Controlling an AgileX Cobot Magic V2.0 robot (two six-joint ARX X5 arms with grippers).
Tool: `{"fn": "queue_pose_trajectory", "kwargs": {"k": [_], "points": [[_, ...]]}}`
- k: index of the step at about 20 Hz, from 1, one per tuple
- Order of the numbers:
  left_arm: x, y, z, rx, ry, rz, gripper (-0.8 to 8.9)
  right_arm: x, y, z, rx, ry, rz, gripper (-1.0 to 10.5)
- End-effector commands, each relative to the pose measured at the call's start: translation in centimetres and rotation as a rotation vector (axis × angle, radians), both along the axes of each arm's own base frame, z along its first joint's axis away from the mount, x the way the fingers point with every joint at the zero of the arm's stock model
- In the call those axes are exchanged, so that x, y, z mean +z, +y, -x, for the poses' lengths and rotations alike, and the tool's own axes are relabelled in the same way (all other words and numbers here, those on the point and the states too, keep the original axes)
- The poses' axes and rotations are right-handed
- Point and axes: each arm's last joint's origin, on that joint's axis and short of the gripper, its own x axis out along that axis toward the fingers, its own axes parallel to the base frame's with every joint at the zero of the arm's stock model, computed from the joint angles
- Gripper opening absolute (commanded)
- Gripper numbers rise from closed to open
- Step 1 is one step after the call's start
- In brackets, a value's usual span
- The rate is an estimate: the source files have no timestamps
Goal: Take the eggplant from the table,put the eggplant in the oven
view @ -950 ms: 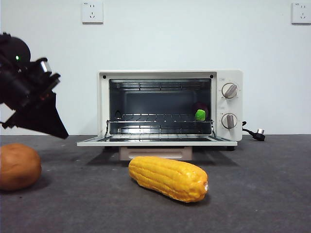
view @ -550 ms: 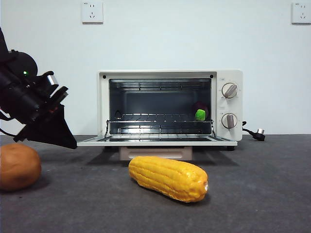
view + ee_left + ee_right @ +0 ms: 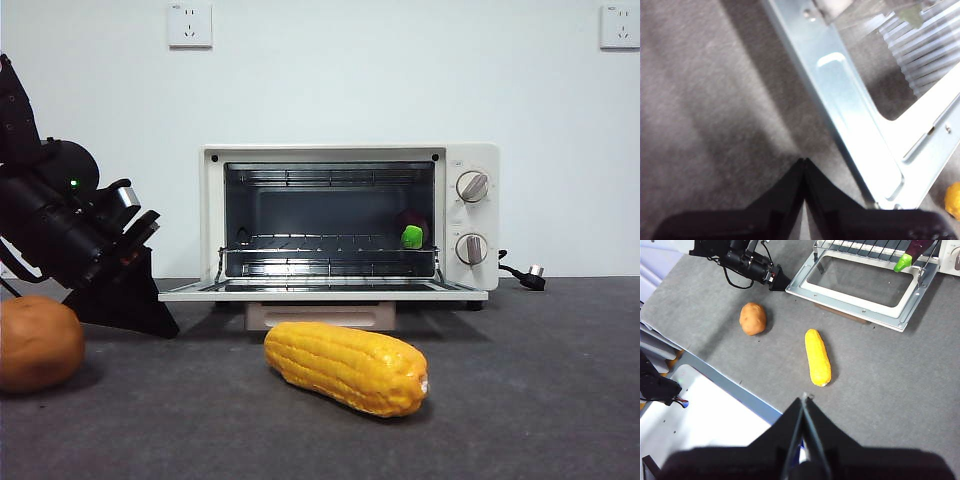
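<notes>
Black left gripper (image 3: 150,318) has sunk beside the oven (image 3: 350,220) door.

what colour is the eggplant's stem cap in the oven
Bright green, clearest in the front view.

The bench (image 3: 540,400) is showing a matt, dark grey, slightly rough texture. On it, the oven (image 3: 350,220) is presenting a smooth cream-white painted shell, with bright wire racks inside and a shiny metal door frame (image 3: 860,145) catching the light. Inside the oven, the eggplant (image 3: 411,230) is looking like glossy plastic. In front of the oven, the corn cob (image 3: 346,366) is showing a bumpy, softly sheened yellow surface.
</notes>
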Motion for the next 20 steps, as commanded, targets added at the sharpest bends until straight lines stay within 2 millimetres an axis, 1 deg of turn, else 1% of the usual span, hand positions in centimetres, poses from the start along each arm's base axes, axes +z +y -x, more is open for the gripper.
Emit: {"fn": "queue_pose_trajectory", "kwargs": {"k": [1,10,20], "points": [[-0.8,-0.3,0.1,-0.014,0.024,0.037,-0.07,0.0,-0.1,0.2,-0.009,0.012,0.005,-0.1],[-0.4,-0.6,-0.2,-0.042,0.019,0.166,-0.07,0.0,-0.1,0.1,-0.024,0.006,0.019,-0.1],[0.2,-0.6,-0.5,-0.045,0.040,0.300,-0.07,-0.1,-0.1,0.1,-0.029,0.006,0.025,-0.1]]}}
